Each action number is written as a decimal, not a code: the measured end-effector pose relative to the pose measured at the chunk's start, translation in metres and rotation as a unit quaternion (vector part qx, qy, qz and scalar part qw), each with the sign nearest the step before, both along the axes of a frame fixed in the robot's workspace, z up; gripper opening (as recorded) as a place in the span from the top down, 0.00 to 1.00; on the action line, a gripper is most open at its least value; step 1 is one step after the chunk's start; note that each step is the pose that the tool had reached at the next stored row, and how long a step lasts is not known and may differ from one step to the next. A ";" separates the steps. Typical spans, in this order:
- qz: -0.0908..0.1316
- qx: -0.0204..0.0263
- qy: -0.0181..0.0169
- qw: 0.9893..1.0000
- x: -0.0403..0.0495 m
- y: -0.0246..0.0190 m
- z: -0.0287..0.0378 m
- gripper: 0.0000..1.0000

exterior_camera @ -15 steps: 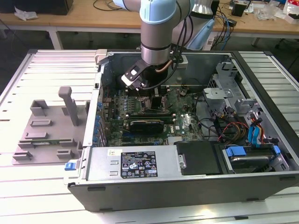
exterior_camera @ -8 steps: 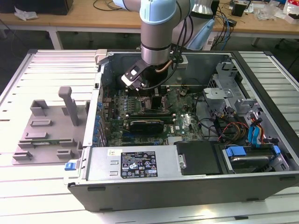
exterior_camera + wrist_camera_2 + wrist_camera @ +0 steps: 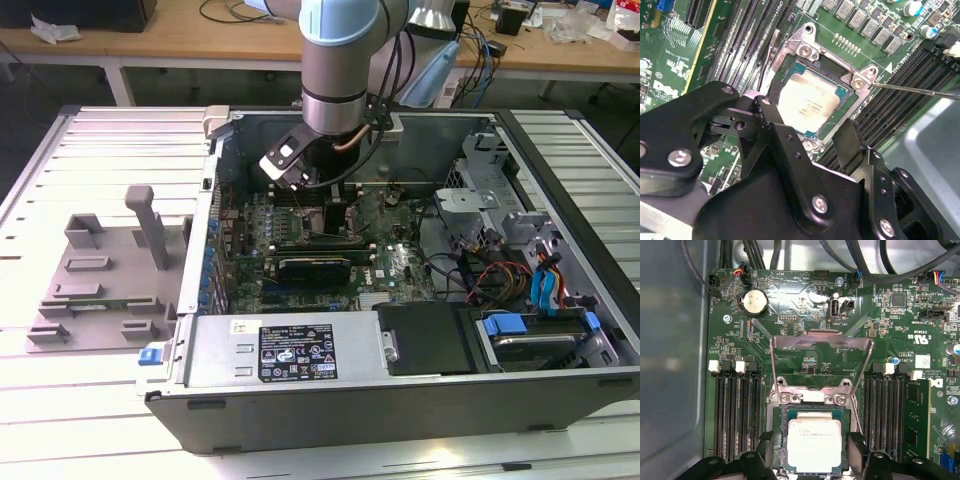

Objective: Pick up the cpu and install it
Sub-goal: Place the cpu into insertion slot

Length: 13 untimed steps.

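Observation:
The cpu, a flat square chip with a pale silvery top, lies in the socket frame on the green motherboard. In both wrist views my gripper hangs just above it and is open. One black finger stands on each side of the chip, with a small gap to its edges. The socket's metal load plate is swung up and open. In the exterior view the gripper reaches down into the open computer case, covering the socket.
Black memory slots flank the socket, and thin lever wires stick out beside it. A long black card, cables and drive bays crowd the case. A grey fixture sits on the table at the exterior view's left.

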<state>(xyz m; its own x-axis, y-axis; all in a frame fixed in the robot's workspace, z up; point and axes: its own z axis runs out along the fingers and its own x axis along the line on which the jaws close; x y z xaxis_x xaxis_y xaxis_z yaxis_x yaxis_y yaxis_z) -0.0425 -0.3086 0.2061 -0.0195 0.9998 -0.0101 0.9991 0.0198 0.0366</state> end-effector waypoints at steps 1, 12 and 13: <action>0.000 0.000 0.000 1.000 0.0000 0.0000 0.0001 0.39; -0.002 0.000 0.000 1.000 0.0000 0.0000 0.0007 0.89; -0.004 0.000 0.000 1.000 0.0000 0.0000 0.0007 0.89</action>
<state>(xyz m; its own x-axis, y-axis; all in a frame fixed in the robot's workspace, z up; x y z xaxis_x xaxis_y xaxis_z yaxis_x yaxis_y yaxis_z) -0.0426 -0.3086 0.2068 -0.0114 0.9999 -0.0102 0.9993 0.0117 0.0366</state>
